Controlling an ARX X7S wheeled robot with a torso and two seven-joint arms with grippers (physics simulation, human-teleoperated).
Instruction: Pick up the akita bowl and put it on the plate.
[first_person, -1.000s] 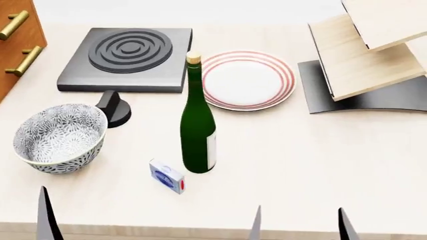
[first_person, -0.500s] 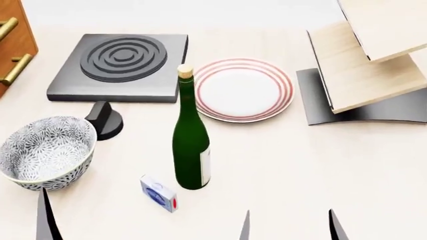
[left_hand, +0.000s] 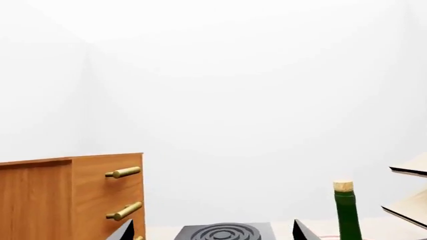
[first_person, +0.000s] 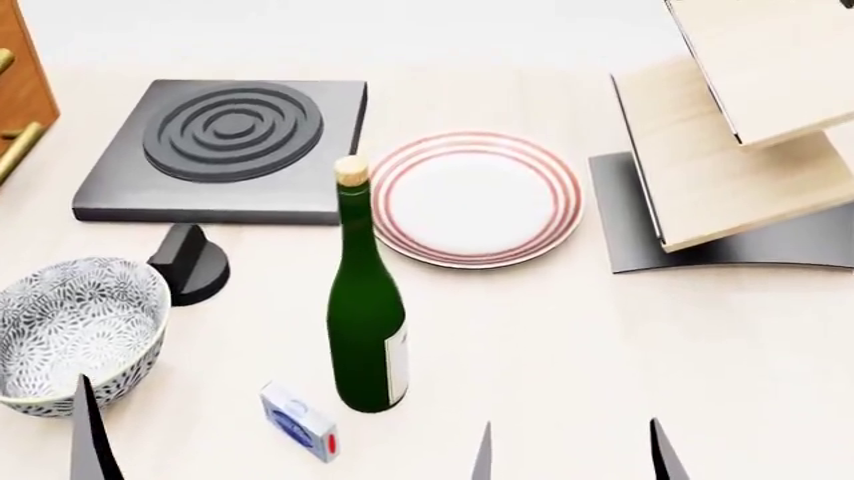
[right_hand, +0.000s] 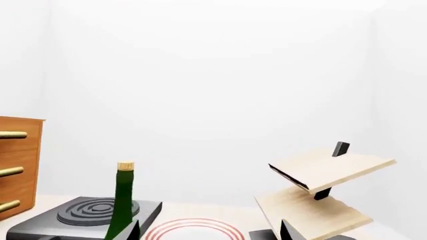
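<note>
The head camera's view has slid forward and slightly right over the past second: the akita bowl (first_person: 74, 335) now sits low at the left edge of the worktop (first_person: 574, 340), untouched, well apart from the plate (first_person: 475, 198) beyond the green bottle (first_person: 364, 310). The left gripper (first_person: 94, 440) shows one dark fingertip just in front of the bowl; its wrist view shows the fingers apart. The right gripper (first_person: 571, 455) hangs with fingers apart, empty. The approach looks barely begun; the bottle stands between bowl and plate, a likely obstacle.
</note>
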